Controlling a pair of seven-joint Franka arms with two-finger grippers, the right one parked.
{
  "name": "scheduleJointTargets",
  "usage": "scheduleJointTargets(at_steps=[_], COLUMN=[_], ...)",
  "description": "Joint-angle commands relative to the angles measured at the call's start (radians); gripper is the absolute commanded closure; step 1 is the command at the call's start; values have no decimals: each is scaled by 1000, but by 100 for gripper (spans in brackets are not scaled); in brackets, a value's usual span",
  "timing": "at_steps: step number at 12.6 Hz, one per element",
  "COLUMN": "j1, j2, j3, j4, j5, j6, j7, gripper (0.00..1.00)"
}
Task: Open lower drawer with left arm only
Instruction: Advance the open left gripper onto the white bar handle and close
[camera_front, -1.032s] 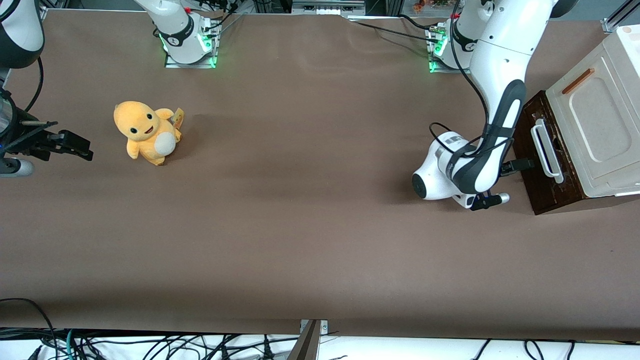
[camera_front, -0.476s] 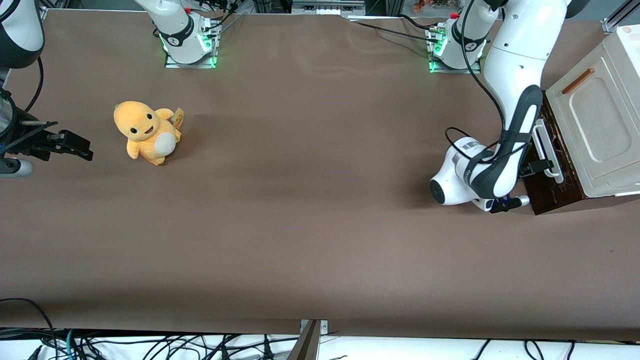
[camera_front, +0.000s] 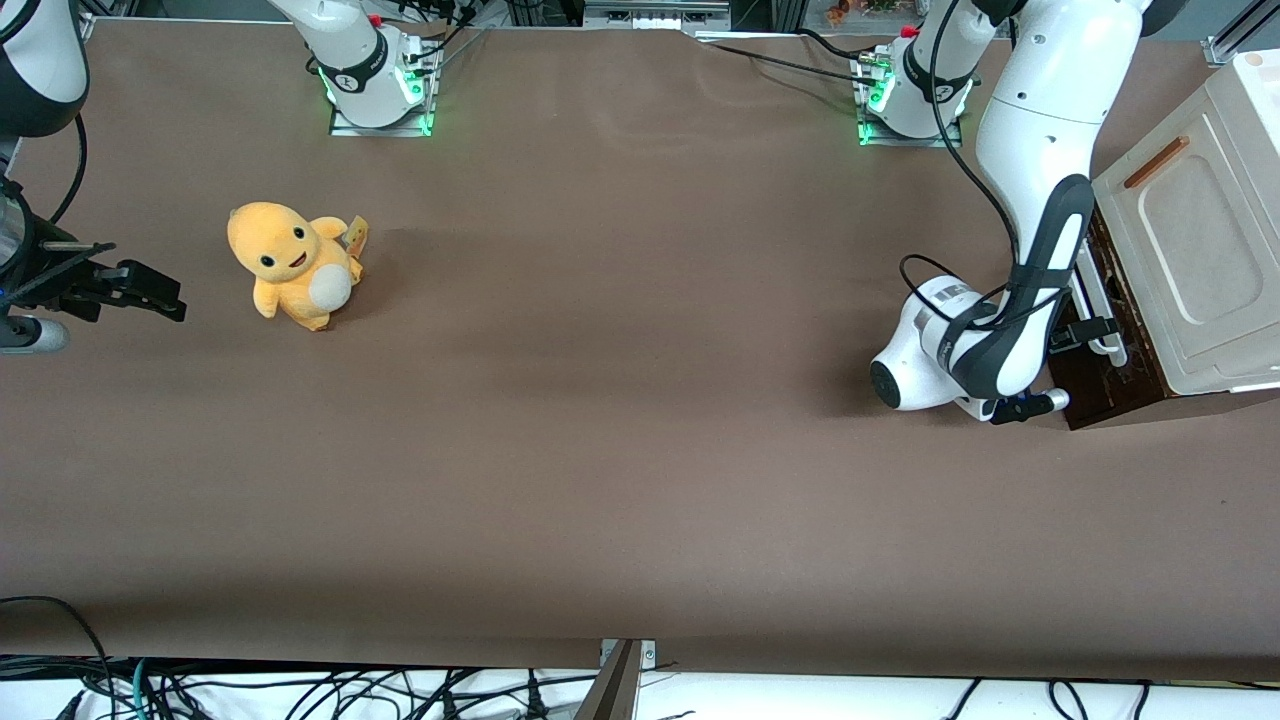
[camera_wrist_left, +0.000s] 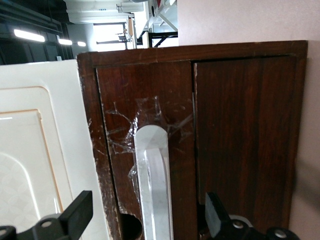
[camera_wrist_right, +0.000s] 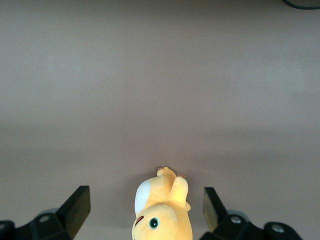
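From the front, the left arm (camera_front: 1040, 150) bends down at the working arm's end of the table; its gripper (camera_front: 1090, 330) sits at the white handle (camera_front: 1100, 310) of the lower drawer (camera_front: 1100, 385), whose dark front the arm partly hides; a yellow plush (camera_front: 290, 265) lies well apart. From the left wrist, the jaws stand spread apart, one finger (camera_wrist_left: 80, 212) either side of the handle (camera_wrist_left: 154, 180), gripping nothing; the fingers and handle are cut off at the edge; the drawer (camera_wrist_left: 240, 130) looks closed. The right wrist shows only the plush (camera_wrist_right: 162, 212), half cut off.
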Motion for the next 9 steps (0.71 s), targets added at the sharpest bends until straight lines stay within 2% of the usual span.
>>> scheduleJointTargets(at_steps=[1, 5, 6, 9], j1=[11, 12, 12, 12], j2=[-2, -1, 5, 8], j3=[-8, -8, -8, -8], j4=[-30, -37, -37, -37], j5=[43, 41, 41, 41], j6=[-6, -8, -8, -14], j7=[-14, -41, -49, -49], gripper=[11, 28, 39, 63])
